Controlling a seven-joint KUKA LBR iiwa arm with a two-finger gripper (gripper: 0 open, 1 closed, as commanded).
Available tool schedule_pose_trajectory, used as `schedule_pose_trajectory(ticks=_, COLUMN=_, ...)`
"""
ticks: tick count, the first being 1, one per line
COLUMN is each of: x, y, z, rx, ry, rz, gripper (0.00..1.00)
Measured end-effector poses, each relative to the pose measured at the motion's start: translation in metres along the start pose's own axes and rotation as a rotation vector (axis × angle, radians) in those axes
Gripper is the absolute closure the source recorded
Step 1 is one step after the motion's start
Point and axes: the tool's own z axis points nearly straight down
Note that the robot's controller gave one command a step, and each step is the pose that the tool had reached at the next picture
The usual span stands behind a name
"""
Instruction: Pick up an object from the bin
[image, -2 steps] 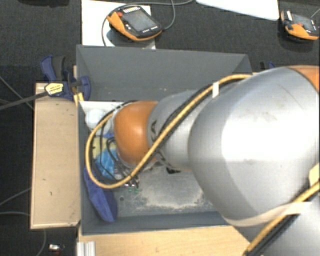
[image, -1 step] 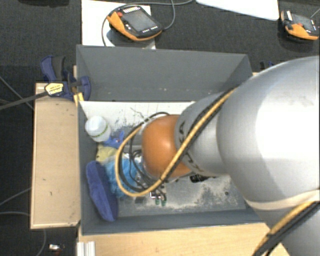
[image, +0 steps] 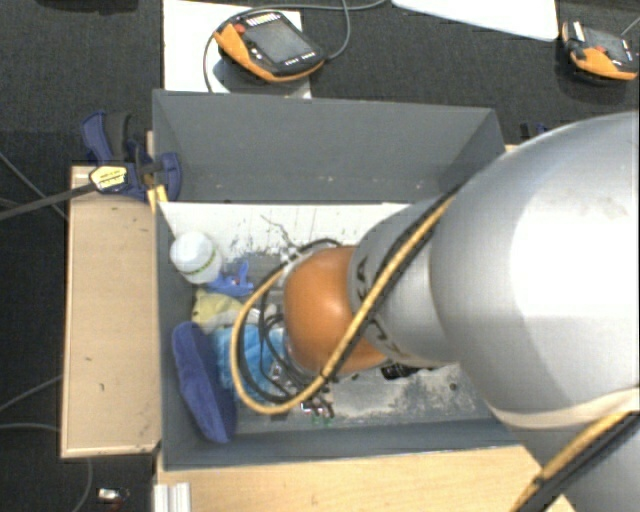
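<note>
My arm (image: 540, 280) is down in the grey bin (image: 320, 150), over a heap of small things.
My orange wrist cover (image: 315, 310) sits below the white bottle (image: 195, 256) and off to its right in the view. My hand (image: 305, 392) is under that cover, and I cannot tell if it is open or shut, or if it has hold of anything. A light blue thing (image: 262, 352) lies nearest my hand, below the bottle. A yellow thing (image: 212, 305) is just under the bottle, and a dark blue cloth (image: 198, 385) lies further below it.
</note>
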Motion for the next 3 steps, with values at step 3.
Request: schedule_pose_trajectory(ticks=3, x=-0.031, y=-0.107, z=0.000, rx=-0.004, ry=-0.014, rz=0.000, gripper=1.00)
